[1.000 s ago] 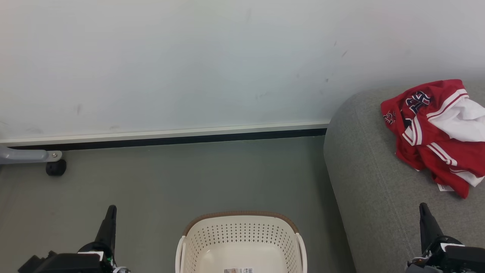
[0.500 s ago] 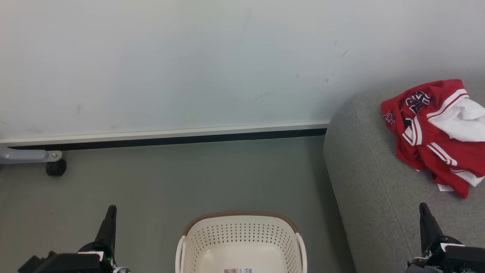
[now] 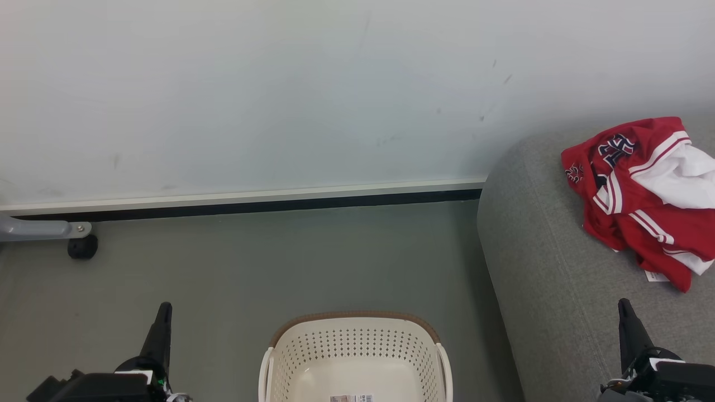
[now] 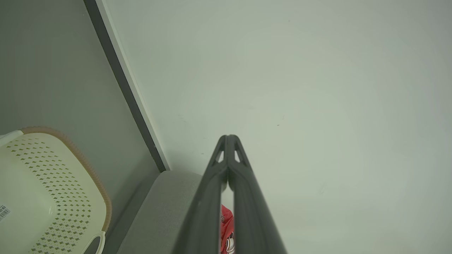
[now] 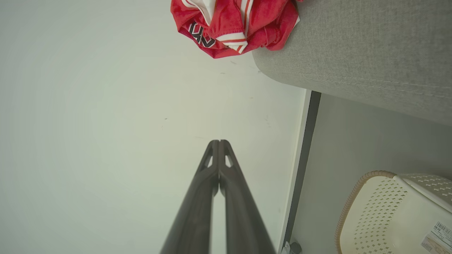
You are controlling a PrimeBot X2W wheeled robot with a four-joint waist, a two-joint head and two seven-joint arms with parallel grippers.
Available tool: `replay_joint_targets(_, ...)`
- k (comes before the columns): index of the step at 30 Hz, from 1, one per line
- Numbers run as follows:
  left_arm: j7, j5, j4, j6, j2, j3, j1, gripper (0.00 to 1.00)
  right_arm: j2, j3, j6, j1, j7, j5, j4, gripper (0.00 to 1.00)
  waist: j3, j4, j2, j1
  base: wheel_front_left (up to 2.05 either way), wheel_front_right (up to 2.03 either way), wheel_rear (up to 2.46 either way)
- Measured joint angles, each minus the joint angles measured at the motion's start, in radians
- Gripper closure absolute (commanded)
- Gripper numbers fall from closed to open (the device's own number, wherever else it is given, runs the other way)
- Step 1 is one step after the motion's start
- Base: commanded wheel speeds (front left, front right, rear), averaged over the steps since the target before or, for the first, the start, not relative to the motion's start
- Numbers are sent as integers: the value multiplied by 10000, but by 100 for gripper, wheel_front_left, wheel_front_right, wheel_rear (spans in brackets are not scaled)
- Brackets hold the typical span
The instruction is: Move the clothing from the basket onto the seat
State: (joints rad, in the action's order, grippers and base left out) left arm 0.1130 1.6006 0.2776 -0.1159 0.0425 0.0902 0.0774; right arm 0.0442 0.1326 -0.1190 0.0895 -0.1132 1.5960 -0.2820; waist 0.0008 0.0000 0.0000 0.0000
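Dark two-fingered left gripper [image 3: 162,315] and right gripper [image 3: 625,312] flank the near edge, each with its fingers pressed together on nothing. Between them stands the cream-white perforated plastic laundry basket [image 3: 357,316], brown-rimmed, its visible bottom bare (only a sticker label [image 3: 351,398]). Farther right, on the light grey fabric-upholstered sofa [image 3: 536,251], lies the crumpled heap of bright red jerseys with white trim [image 3: 637,201]. Nothing has shifted over the last second, and the basket is still empty. The heap's long axis runs diagonally, its lettered end toward the pale wall [image 3: 279,100] and its tagged end toward the robot.
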Motion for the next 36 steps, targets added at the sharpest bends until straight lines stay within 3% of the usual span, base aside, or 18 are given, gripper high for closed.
replay_joint_targets(36,0,0,17,-73,0,0,0,100,0,0,-2,0,0,0,0,100,0,0,0,0,0,0,0)
